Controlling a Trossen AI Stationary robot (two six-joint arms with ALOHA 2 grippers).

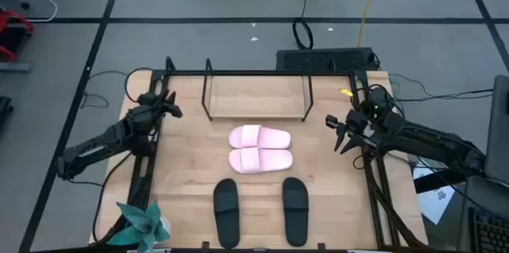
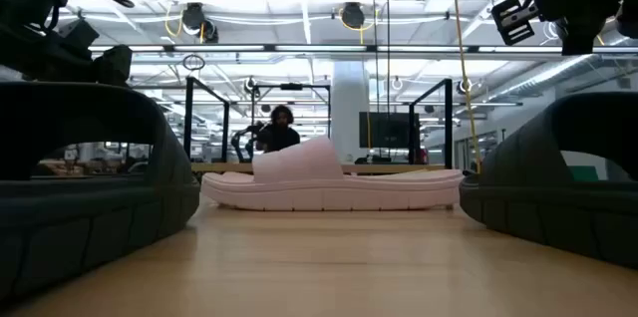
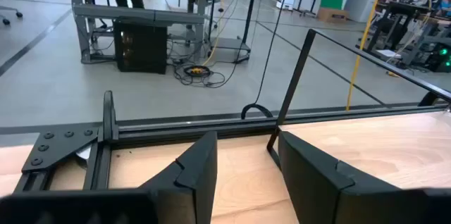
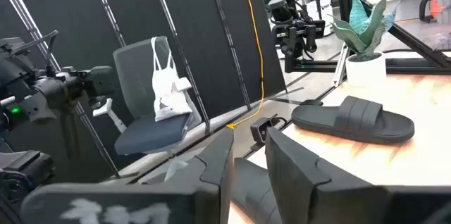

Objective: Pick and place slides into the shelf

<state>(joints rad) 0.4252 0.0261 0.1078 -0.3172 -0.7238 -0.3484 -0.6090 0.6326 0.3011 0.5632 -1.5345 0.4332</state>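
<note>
Slides lie out on the wooden desk (image 1: 183, 165), none of them on the shelf (image 1: 256, 98), which stands bare at the desk's far edge with its thin black rods upright.

Well off to the left of the shelf, by the desk's left rail, the left pincer (image 1: 169, 110) hangs above the wood with nothing in it; from its own wrist camera its two dark fingers (image 3: 201, 168) stand a narrow gap apart, pointing toward the shelf's nearest upright.

Just in front of the shelf, at the middle of the desk, the pink pair (image 1: 259, 149) lies side by side, the two touching along their length, straps up. Nearer the front edge, farther from the shelf, the black pair sits apart: the left black slide (image 1: 226, 211) and the right black slide (image 1: 295, 209), with bare wood between them.

To the right of the shelf, near the desk's right rail, the right pincer (image 1: 337, 134) is raised off the surface, empty, its fingers (image 4: 218, 164) likewise only narrowly parted.

A potted plant (image 1: 143, 226) stands at the front left corner, far from the shelf.
</note>
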